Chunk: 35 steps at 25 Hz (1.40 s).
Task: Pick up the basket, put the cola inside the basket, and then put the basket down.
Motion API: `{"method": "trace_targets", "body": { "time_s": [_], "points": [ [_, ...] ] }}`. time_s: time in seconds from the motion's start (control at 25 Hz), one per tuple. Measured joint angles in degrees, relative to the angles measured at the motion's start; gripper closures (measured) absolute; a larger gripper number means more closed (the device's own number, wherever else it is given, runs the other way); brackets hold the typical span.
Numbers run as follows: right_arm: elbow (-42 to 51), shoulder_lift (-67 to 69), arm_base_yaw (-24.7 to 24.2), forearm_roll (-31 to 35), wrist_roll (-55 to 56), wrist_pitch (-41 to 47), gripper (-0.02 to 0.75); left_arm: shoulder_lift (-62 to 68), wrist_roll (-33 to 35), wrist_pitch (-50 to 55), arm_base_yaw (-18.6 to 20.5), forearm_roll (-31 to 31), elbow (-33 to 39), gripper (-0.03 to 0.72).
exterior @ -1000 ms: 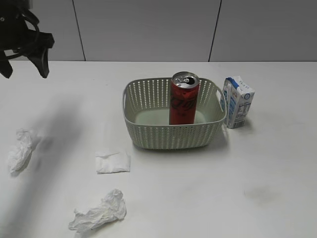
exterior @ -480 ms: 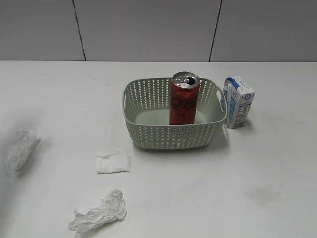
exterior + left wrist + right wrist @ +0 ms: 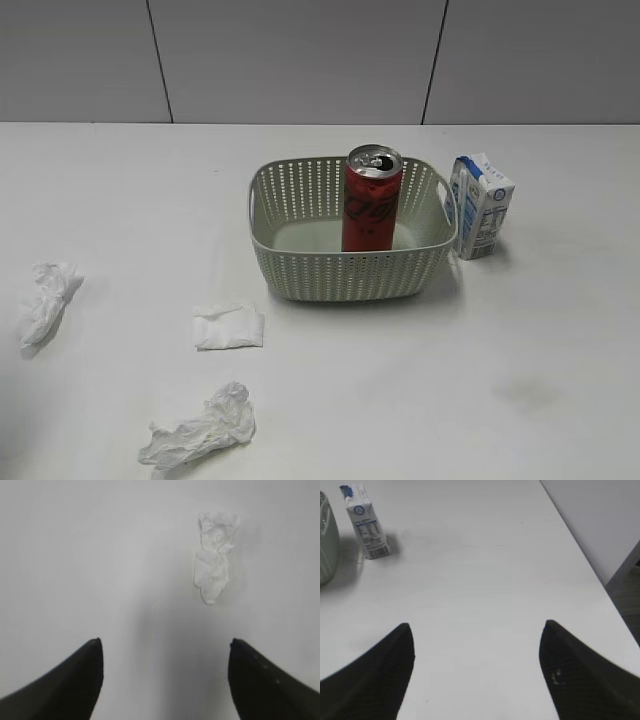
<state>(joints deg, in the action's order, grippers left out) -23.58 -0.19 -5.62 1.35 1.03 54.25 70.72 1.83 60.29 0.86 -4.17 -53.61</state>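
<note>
Change: since a second ago the dark left arm has gone from the exterior view's upper-left corner; basket and cola have not shifted.
Basket: pale sage-green, rounded corners, perforated walls, handle slots at the ends; resting on the white table, well apart from both claws.
Cola: slim red can, black lettering, silver top with pull tab, upright inside the basket.
Milk carton: blue-and-white, just beside the basket's right end; far ahead-left of the right claw.
Left gripper: fingers spread wide, holding nothing; a crumpled tissue lies ahead, slightly right.
Right gripper: fingers spread wide, empty, over bare table.
</note>
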Motion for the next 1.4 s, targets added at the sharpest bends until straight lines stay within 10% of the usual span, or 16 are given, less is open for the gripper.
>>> {"method": "trace_targets", "body": {
  "time_s": [0.52, 1.4],
  "points": [
    [0.0, 0.0, 0.0, 3.0, 0.0, -0.1, 0.148, -27.4, 0.0, -2.4, 0.0, -0.2, 22.6, 0.099],
    [0.0, 0.0, 0.0, 3.1, 0.0, -0.1, 0.148, -62.6, 0.0, -0.8, 0.0, 1.3, 24.7, 0.099]
  ]
}}
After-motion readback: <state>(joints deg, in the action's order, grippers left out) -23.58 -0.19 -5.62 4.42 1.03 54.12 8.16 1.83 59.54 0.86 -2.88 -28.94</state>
